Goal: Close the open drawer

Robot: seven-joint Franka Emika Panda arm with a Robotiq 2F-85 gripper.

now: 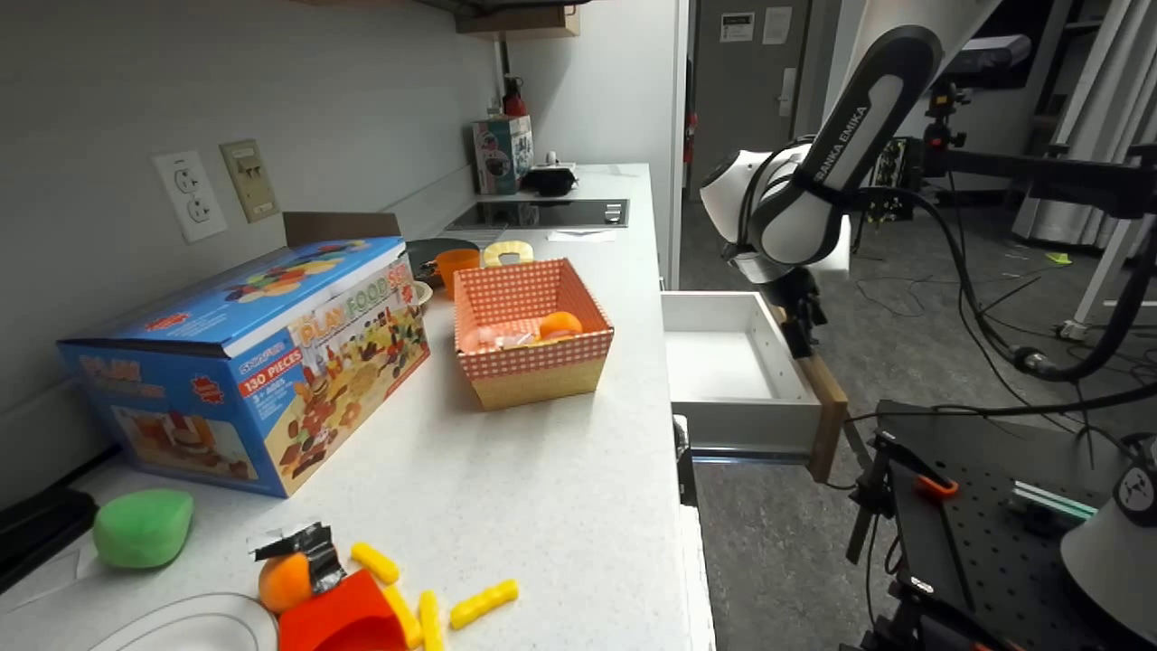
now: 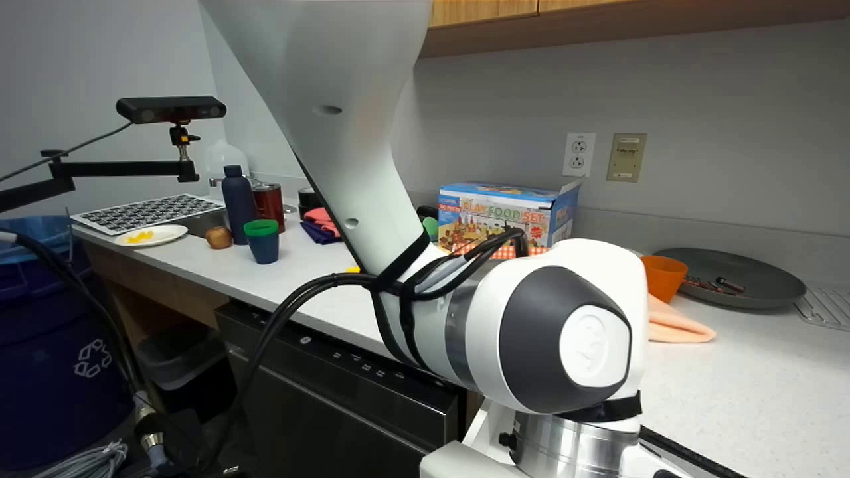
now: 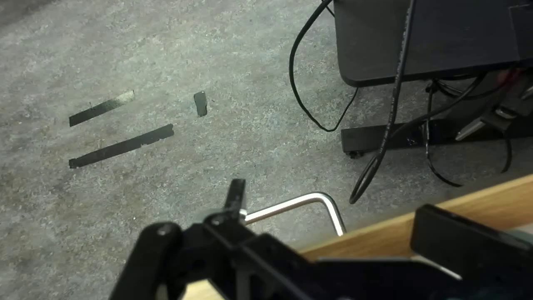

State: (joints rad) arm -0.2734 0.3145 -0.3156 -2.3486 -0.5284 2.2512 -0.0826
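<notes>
Black two-fingered gripper [image 3: 332, 204] over the front of a wide, shallow, pulled-out drawer [image 1: 719, 362] with white interior and white sides.

The drawer juts from beneath the white speckled countertop [image 1: 587, 470], its light tan wooden front edge [image 1: 824, 411] right under the gripper, which points down at a tilt in an exterior view. In the wrist view its two fingers stand wide apart: one finger [image 3: 445, 235] toward the drawer's inside, covering part of the wood, the opposite finger [image 3: 236, 193] outside, next to the bent silver metal bar handle [image 3: 287, 208]. Nothing is clamped in the grasp; whether either finger touches wood or handle cannot be told.
</notes>
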